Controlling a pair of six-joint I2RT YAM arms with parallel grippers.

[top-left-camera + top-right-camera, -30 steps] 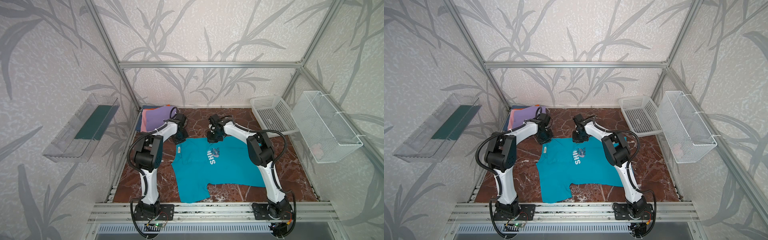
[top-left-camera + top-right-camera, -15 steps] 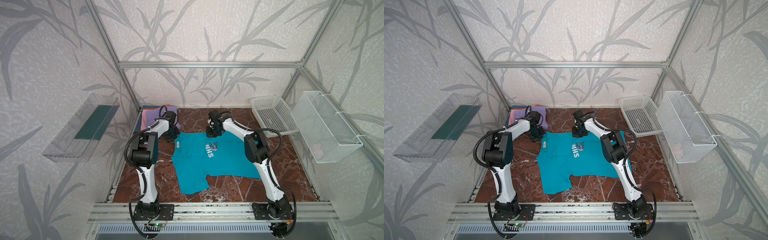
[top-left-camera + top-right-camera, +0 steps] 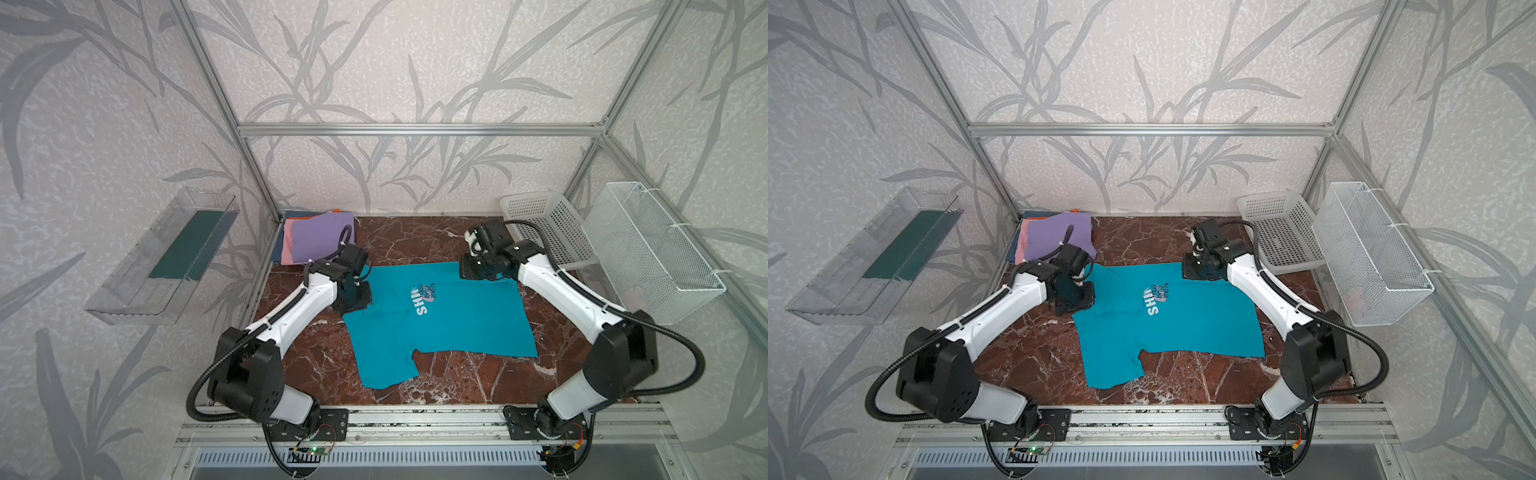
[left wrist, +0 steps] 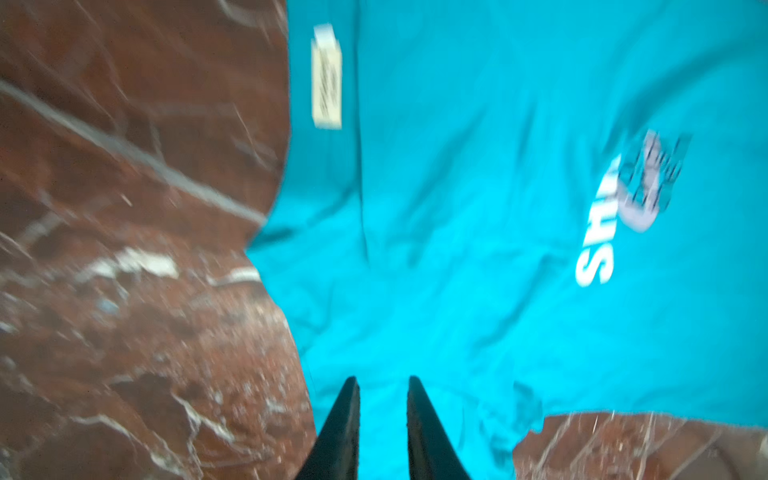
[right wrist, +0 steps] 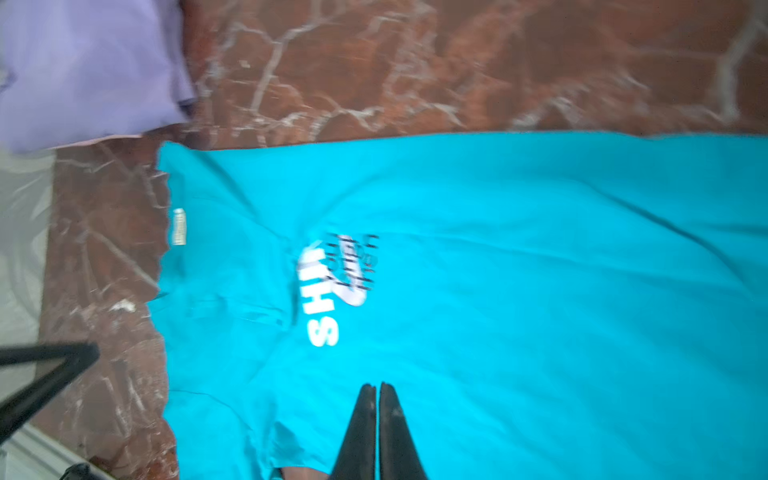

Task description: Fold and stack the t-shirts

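1. Front edge: red-brown marbled tabletop (image 3: 457, 382), bare strip along the near rail.
2. On it lies a teal short-sleeved cotton tee (image 3: 449, 328), partly folded lengthwise and print-side up in both top views. One sleeve (image 3: 386, 370) reaches nearest the front. The white "SHINE" print (image 3: 424, 297) is partly creased over. The collar end points toward the left arm, with a pale neck label (image 4: 327, 77) showing.
3. Left gripper (image 4: 382, 380): the black fingers stand a narrow gap apart, above the tee near its collar-side edge. No cloth is seen between them.
4. Right gripper (image 5: 377, 386): the fingers are pressed together, tips over teal cloth. In both top views it sits at the tee's far right corner. Whether any cloth is pinched is unclear.
5. Far left corner: a stack of folded tees with the lilac tee (image 3: 322, 237) on top. A pink tee (image 3: 286, 253) edge shows below it, with slivers of an orange tee (image 3: 309, 216) and a dark-blue tee (image 3: 276, 249). The stack lies near the teal collar end.
6. Far right corner: white perforated plastic basket (image 3: 548, 224). Beside it, a white wire basket (image 3: 652, 249) hangs on the right wall.
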